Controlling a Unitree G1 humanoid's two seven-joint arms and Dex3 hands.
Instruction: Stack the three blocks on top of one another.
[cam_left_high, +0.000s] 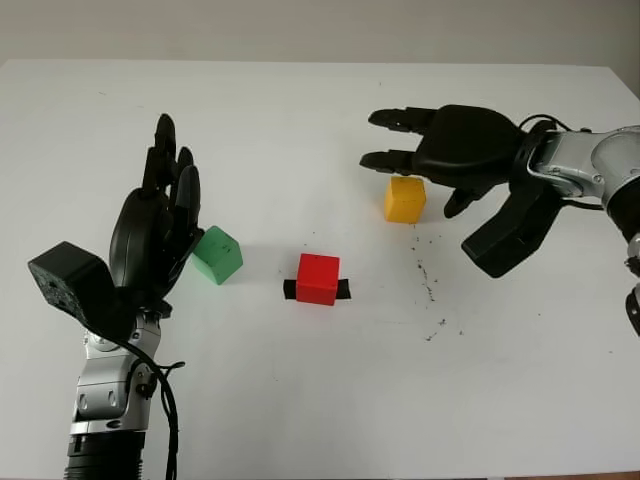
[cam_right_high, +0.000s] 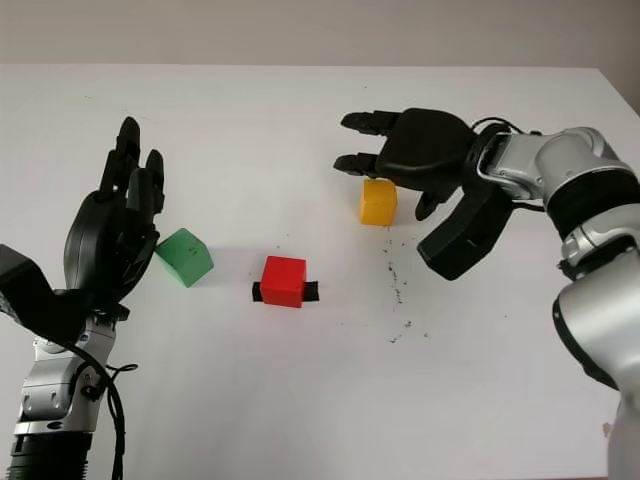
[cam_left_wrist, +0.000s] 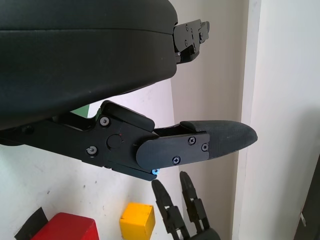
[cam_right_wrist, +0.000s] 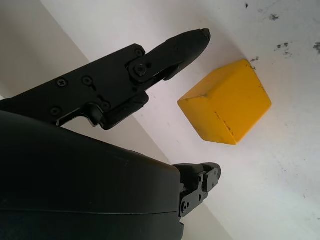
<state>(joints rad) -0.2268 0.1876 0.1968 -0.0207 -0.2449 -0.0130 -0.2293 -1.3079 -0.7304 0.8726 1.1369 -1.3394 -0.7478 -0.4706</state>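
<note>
Three blocks lie apart on the white table (cam_left_high: 320, 400). The yellow block (cam_left_high: 405, 199) is furthest back; the red block (cam_left_high: 318, 278) sits in the middle on a strip of black tape, and the green block (cam_left_high: 218, 254) is to its left. My right hand (cam_left_high: 408, 168) is open and hovers just over and behind the yellow block (cam_right_wrist: 225, 102), which lies between its fingers and thumb without being gripped. My left hand (cam_left_high: 165, 215) is open, held upright close to the green block's left side and holding nothing.
Dark specks (cam_left_high: 428, 285) mark the table to the right of the red block. The table's far edge (cam_left_high: 300, 62) runs along the back against a pale wall. The front edge (cam_left_high: 400, 474) lies near my body.
</note>
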